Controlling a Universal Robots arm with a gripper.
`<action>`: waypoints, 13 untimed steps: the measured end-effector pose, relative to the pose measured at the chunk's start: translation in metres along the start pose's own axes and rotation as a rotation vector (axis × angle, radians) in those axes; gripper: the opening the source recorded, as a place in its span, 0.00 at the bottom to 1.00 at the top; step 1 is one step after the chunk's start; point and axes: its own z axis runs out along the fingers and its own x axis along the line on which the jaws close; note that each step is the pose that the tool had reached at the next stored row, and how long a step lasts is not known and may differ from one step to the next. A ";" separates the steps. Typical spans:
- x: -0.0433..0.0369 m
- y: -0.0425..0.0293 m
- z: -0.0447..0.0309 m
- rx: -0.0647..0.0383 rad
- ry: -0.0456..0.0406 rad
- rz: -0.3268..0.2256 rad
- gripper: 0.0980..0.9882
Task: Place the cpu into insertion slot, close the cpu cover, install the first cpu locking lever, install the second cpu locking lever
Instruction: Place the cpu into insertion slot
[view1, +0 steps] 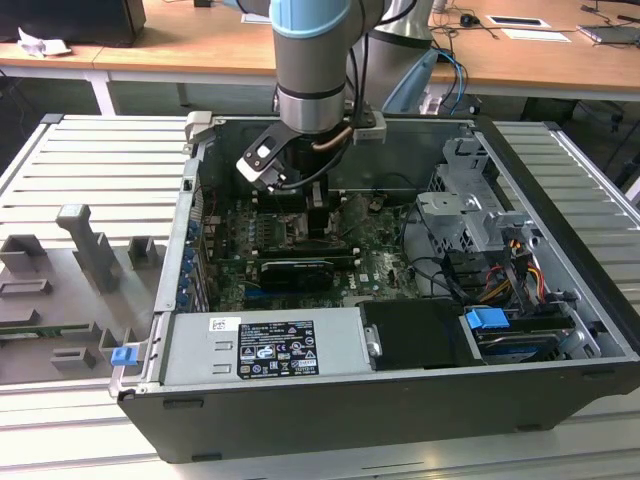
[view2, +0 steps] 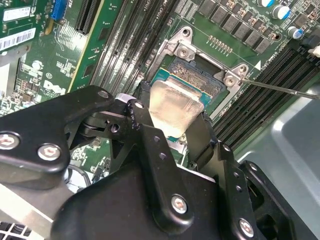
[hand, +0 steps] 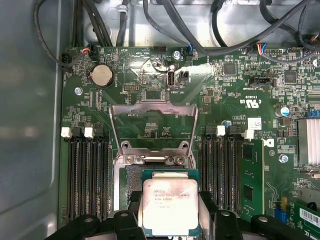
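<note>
The cpu (hand: 169, 200) is a flat square chip with a pale silver top. My gripper (hand: 170, 212) is shut on it, one black finger on each side. It hangs low over the insertion slot (hand: 131, 182), whose dark centre shows beside the chip and beyond it (view2: 194, 75) in the second wrist view. I cannot tell whether the chip (view2: 172, 106) rests in the socket. The cpu cover (hand: 152, 109), a silvery frame with a square cut-out, stands swung up at the socket's hinge. In the exterior view the gripper (view1: 312, 215) reaches down into the open computer case.
Long black memory slots (hand: 87, 175) flank the socket on both sides. A thin metal rod (view2: 280, 87) lies past the socket corner. A power supply (view1: 265, 345) and a drive cage (view1: 470, 215) fill the case's near and right parts. Grey fixtures (view1: 90, 250) stand outside on the exterior view's left.
</note>
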 end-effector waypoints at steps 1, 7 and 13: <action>0.0001 -0.0003 0.0006 0.000 0.0000 0.000 0.48; 0.0028 -0.0039 0.0054 0.000 0.0000 0.000 0.48; 0.0071 -0.0053 0.0099 0.000 0.0002 0.000 0.48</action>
